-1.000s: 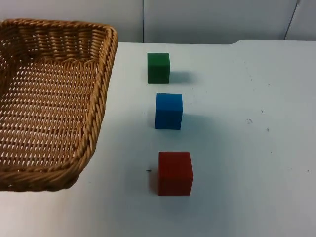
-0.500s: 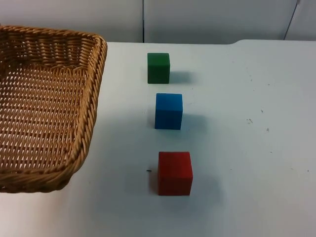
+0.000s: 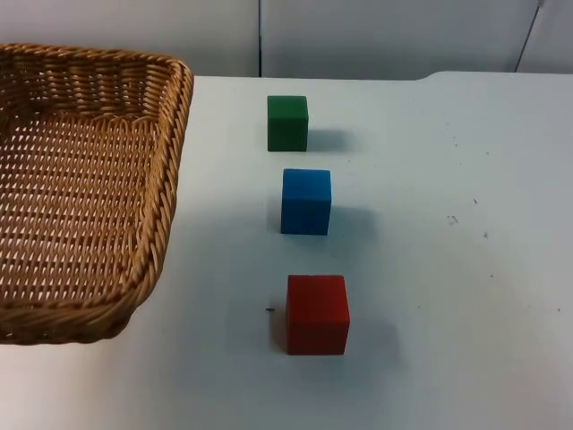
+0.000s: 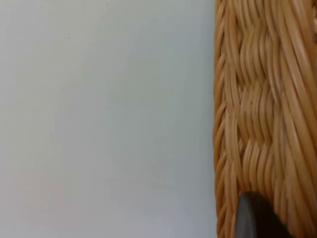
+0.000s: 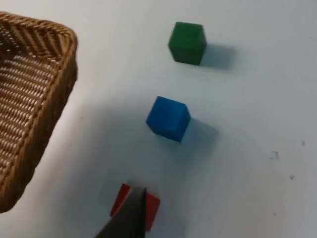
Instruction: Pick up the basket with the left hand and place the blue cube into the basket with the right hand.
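While the basket [image 3: 85, 188] hangs at the left of the top view, lifted off the table [image 3: 448, 269], the left gripper's [image 4: 257, 218] black fingertip lies against its woven wall, though whether the fingers are clamped on it I cannot tell. Well to its right stand three cubes in a row, the blue cube [image 3: 305, 202] between the green cube [image 3: 287, 123] behind and the red cube [image 3: 317, 313] in front. From the right wrist view the right gripper [image 5: 130, 218] hovers above the red cube, its fingers' spread impossible to judge.
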Available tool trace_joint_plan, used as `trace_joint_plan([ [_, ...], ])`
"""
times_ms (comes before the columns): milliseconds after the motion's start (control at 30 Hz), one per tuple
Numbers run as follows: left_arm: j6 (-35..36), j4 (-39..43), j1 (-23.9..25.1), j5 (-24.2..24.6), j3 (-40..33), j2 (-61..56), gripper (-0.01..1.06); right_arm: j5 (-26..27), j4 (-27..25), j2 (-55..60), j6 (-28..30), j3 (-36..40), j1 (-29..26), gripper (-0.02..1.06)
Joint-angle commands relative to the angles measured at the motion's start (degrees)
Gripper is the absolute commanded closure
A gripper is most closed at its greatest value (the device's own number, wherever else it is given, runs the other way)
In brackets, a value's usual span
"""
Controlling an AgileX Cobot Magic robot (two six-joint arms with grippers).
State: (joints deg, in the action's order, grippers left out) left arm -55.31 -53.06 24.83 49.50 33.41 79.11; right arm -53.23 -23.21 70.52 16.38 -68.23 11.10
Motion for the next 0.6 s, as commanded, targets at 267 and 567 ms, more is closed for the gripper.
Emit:
trace_joint_plan([
  [267,0.36,-2.51,0.23,1.31,0.03,-0.64,1.05,8.29,25.98,19.73,-27.85,-11.01,22.93,0.01],
  [567,0.36,-2.84,0.23,1.31,0.03,-0.64,1.05,21.51,29.24,36.82,-45.7,-11.4,28.52,0.01],
])
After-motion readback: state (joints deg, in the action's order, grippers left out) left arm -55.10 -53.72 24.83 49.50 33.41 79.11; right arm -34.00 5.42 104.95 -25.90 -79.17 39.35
